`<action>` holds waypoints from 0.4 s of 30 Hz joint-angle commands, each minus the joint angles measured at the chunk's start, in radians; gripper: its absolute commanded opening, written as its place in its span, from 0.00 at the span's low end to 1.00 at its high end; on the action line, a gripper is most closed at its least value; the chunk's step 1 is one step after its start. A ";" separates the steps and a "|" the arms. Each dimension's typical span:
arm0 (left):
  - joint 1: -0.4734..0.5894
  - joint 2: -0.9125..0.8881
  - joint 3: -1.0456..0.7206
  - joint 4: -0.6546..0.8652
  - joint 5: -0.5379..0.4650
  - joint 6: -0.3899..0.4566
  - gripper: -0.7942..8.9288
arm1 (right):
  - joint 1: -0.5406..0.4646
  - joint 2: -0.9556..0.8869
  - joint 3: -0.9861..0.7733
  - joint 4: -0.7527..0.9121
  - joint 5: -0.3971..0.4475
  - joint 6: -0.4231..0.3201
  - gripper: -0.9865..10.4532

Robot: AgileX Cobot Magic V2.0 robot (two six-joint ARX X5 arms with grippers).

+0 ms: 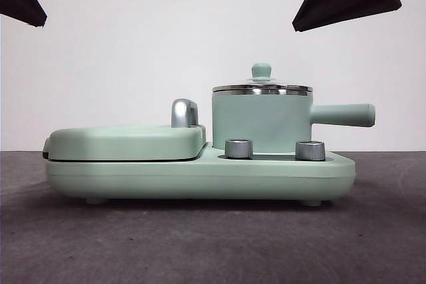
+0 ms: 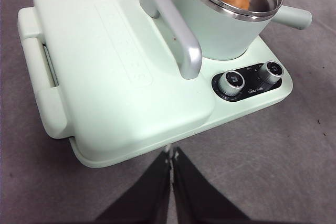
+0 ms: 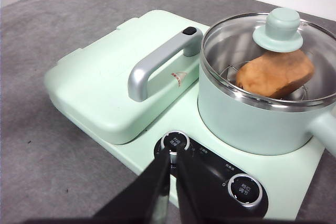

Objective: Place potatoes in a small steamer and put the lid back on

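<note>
Both pincers (image 2: 171, 153) (image 3: 173, 153) pressed together, empty, well apart from lidded steamer (image 1: 261, 123) with potato (image 3: 274, 73) inside.

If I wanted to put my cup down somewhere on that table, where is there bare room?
The grey table is bare in front of the green cooker, and on both sides of it. The cooker itself is crowded: the griddle cover fills one half, the pot with its lid and two knobs the other.
</note>
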 commanded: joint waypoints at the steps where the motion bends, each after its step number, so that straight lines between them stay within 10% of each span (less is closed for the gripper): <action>1: -0.005 0.002 0.004 0.011 0.005 -0.005 0.09 | 0.009 0.003 0.014 0.012 -0.001 -0.003 0.10; 12: 0.099 -0.215 -0.199 0.246 -0.133 0.076 0.09 | 0.009 0.003 0.014 0.012 -0.002 -0.003 0.10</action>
